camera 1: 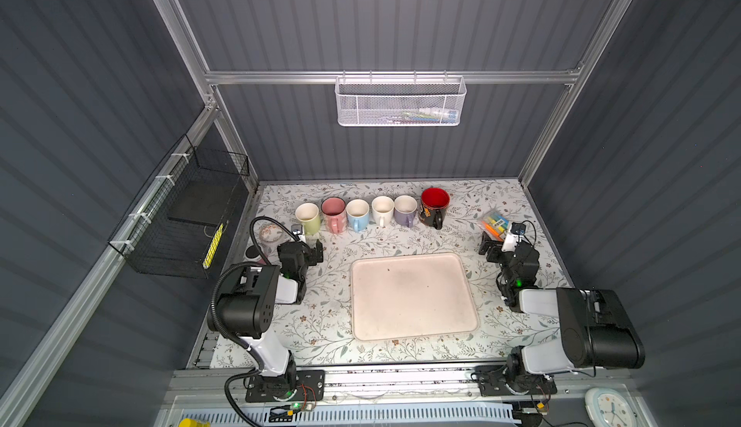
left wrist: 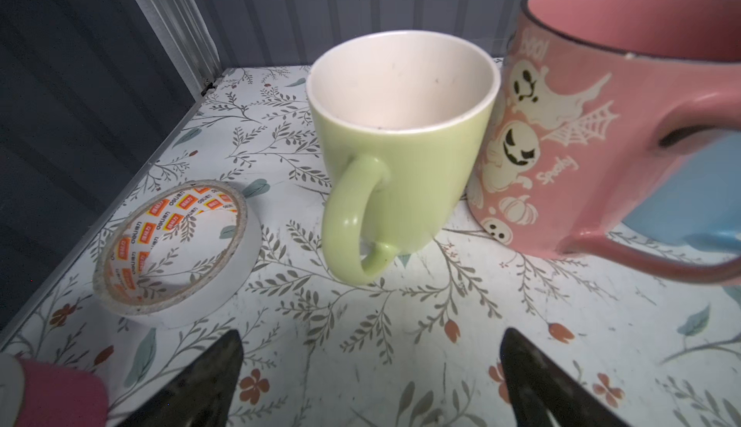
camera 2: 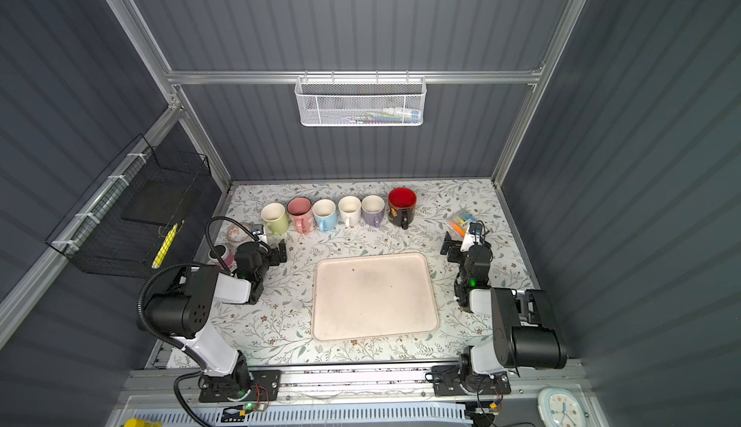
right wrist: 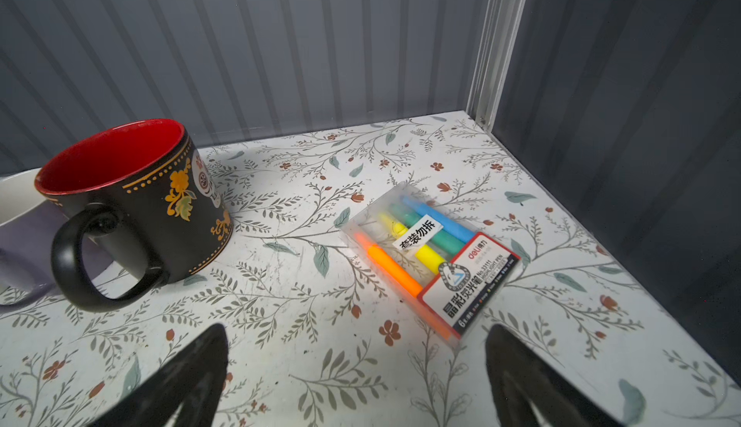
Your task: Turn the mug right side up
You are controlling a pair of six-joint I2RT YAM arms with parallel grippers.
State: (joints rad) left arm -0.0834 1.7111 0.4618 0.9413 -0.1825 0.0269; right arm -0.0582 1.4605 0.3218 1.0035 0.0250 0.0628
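Checking mugs: we are seeing all six standing mouth-up in row on surface. Green mug sitting just ahead of left hand, spread apart, gripping nothing; black mug sitting ahead of right hand, toward middle, likewise spread, empty. We are judging flip done; next move calling only for keeping clear of handles.

Green mug: glazed ceramic, smooth, soft sheen.
Pink mug: ceramic, duller satin glaze.
Black mug: glossy glaze, red inside.
Surface: smooth printed floral covering, scuffed.
Tape roll: translucent plastic on a printed card core.
Highlighter pack: clear plastic, glossy paper label.
Tray: matt, probably plastic from here.
Hanging basket: white-painted metal mesh.
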